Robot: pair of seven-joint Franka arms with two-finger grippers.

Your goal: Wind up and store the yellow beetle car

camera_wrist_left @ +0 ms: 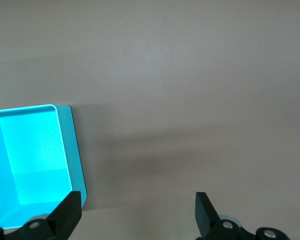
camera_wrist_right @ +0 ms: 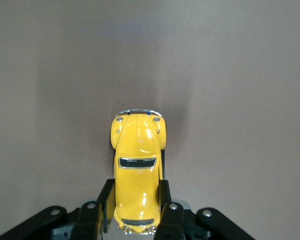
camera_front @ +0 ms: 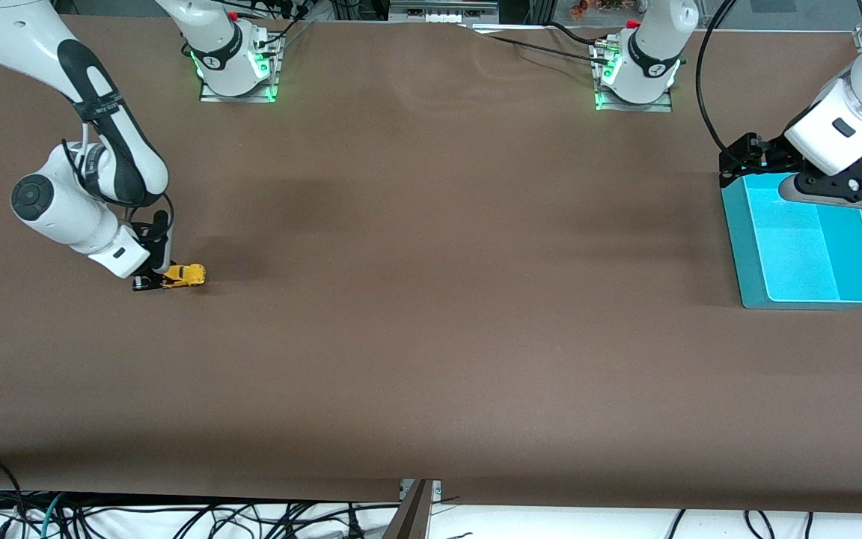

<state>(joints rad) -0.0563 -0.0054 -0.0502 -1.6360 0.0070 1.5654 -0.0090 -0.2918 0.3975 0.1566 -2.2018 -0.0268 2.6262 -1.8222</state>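
We are seeing right gripper (camera_wrist_right: pixel 135 212) clamping yellow car (camera_front: pixel 183 275) on table (camera_front: pixel 431 337), toward right arm's end. Left gripper (camera_wrist_left: pixel 138 210) waiting spread over blue tray (camera_front: pixel 805 247). Risk: car slipping sideways during winding (smooth rounded body).

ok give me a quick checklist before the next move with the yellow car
1. Right gripper shut on the yellow car, fingers on both sides: ok.
2. Car on the table, wheels down: ok.
3. Table ahead of the car's nose bare for a pull-back: ok.
4. Wound up: cannot tell.
5. Blue bin at the left arm's end holds nothing: ok.
6. Left gripper open, waiting over the bin's edge: ok.
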